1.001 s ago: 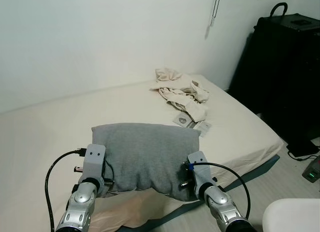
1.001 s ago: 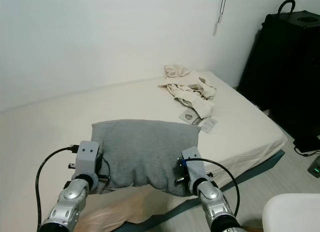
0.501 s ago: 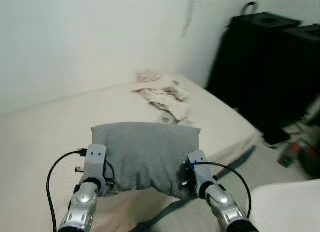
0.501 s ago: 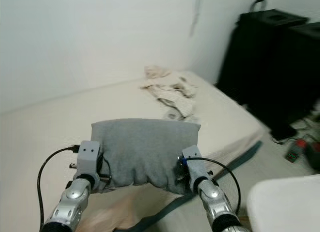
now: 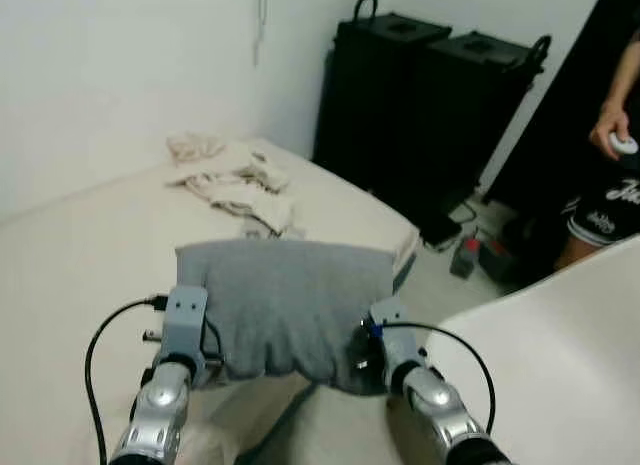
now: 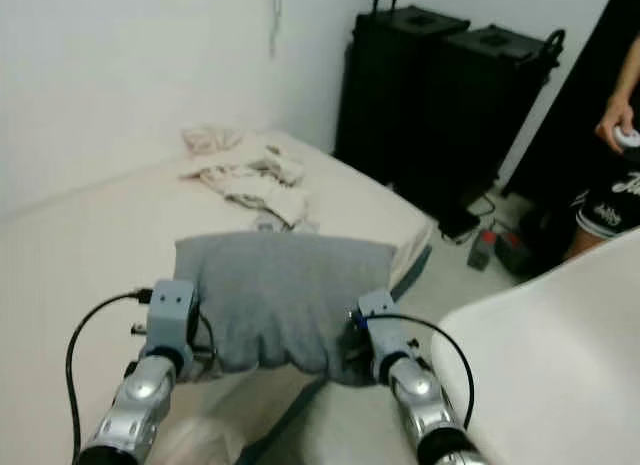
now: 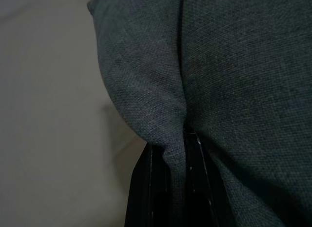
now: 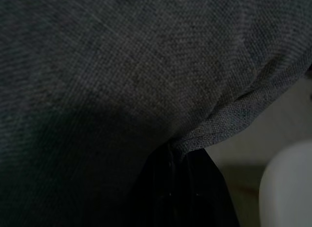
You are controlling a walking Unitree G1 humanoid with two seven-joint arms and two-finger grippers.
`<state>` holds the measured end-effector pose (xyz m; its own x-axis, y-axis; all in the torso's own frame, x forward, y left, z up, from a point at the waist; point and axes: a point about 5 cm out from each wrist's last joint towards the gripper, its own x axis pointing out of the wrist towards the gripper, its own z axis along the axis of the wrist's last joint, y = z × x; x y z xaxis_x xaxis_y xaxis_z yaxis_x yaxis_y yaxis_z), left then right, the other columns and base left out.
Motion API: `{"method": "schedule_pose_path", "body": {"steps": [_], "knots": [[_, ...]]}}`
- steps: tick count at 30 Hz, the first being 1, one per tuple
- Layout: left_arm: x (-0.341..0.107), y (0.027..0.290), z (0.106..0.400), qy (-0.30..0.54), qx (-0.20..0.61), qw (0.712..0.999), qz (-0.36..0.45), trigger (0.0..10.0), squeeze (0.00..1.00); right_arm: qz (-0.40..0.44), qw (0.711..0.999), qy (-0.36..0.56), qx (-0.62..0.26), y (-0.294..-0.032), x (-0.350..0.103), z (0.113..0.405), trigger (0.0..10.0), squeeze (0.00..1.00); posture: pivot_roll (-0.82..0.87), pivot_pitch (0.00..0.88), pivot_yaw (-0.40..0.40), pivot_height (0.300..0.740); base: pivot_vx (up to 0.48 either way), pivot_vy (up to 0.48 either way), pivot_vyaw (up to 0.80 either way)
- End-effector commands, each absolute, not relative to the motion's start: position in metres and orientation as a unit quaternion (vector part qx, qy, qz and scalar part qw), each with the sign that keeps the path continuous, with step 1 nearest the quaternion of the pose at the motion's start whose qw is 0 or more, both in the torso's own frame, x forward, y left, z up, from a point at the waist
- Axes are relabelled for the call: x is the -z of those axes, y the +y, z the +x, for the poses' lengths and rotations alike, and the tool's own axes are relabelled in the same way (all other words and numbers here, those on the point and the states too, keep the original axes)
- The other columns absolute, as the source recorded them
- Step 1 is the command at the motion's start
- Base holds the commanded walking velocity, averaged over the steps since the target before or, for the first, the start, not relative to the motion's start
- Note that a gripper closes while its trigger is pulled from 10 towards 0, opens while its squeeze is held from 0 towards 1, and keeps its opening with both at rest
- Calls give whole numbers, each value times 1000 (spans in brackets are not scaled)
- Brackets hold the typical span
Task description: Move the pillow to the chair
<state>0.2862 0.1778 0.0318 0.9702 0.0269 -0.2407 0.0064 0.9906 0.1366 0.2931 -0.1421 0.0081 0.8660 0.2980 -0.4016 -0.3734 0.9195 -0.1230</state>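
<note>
gripping the grey pillow (image 5: 285, 300) by its two ends, the left claw (image 7: 170, 154) and right claw (image 8: 183, 156) held it aloft between bed (image 5: 70, 245) and white chair (image 5: 560, 355).

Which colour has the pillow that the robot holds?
Grey: the soft rectangular fabric pillow is plain grey with no pattern, clearest in the left eye view.

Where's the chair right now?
The white chair sits low on the robot's right in the head views, beside the right gripper and the grey pillow.
</note>
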Motion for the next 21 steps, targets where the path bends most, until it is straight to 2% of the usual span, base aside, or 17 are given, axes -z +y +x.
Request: {"method": "schedule_pose_path", "body": {"steps": [1,21], "knots": [[-36,162,290,107,26,992,67,10000,0,-98,962,174,-187,-137,-14,297,10000,0,-37,58,-61,716,0,0,-800],[-35,163,294,115,23,991,67,10000,0,-101,962,180,-178,-133,-15,302,10000,0,-36,53,-59,716,0,0,-800]]}}
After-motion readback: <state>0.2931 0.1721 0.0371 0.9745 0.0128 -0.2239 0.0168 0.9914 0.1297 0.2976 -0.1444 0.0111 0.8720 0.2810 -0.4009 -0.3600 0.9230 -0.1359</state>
